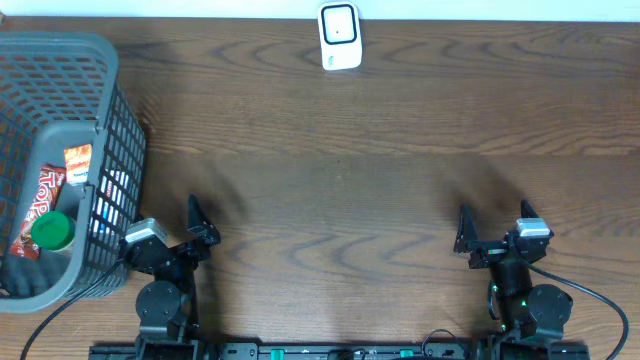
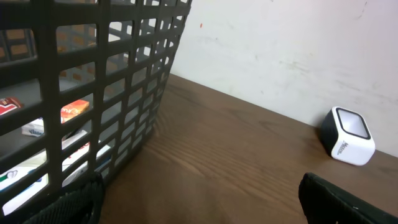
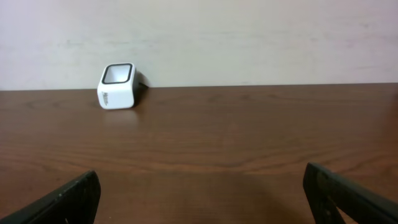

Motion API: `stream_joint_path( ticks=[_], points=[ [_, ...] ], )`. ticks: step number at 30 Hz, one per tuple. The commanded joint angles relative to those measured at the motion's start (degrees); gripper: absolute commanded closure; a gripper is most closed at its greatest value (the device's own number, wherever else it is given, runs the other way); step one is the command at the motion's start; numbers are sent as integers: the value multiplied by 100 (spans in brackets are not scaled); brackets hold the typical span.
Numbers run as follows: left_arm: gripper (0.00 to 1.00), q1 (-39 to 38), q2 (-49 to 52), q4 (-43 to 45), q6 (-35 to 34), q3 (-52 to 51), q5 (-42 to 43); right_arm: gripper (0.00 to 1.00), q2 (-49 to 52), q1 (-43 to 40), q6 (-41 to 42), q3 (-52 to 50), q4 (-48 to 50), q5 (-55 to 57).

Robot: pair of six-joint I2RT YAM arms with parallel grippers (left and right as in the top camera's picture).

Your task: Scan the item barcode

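The white barcode scanner (image 1: 340, 37) stands at the table's far edge, its dark window facing up; it also shows in the left wrist view (image 2: 348, 135) and the right wrist view (image 3: 118, 86). Items lie in the grey mesh basket (image 1: 110, 120) at the left: a red packet (image 1: 40, 205), an orange packet (image 1: 77, 160) and a green-lidded container (image 1: 52, 232). My left gripper (image 1: 168, 225) (image 2: 199, 199) is open and empty beside the basket's right wall. At the front right, my right gripper (image 1: 497, 225) (image 3: 202, 196) is open and empty, facing the scanner.
The basket wall (image 2: 112, 81) fills the left of the left wrist view, close to my left finger (image 2: 68, 205). Packets (image 2: 74, 109) show through the mesh. A pale wall runs behind the table's far edge. Bare wood lies between the grippers and the scanner.
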Motion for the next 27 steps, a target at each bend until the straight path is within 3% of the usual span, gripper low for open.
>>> stream_joint_path(
  ticks=[1, 24, 27],
  points=[
    [0, 28, -37, -190, 76, -120, 50, 1, -15, 66, 57, -20, -9, 31],
    [0, 28, -37, -177, 72, -120, 81, 1, -15, 66, 57, -20, -9, 31],
    [0, 17, -35, -103, 282, -114, 1482, 1, -15, 66, 57, -20, -9, 31]
  ],
)
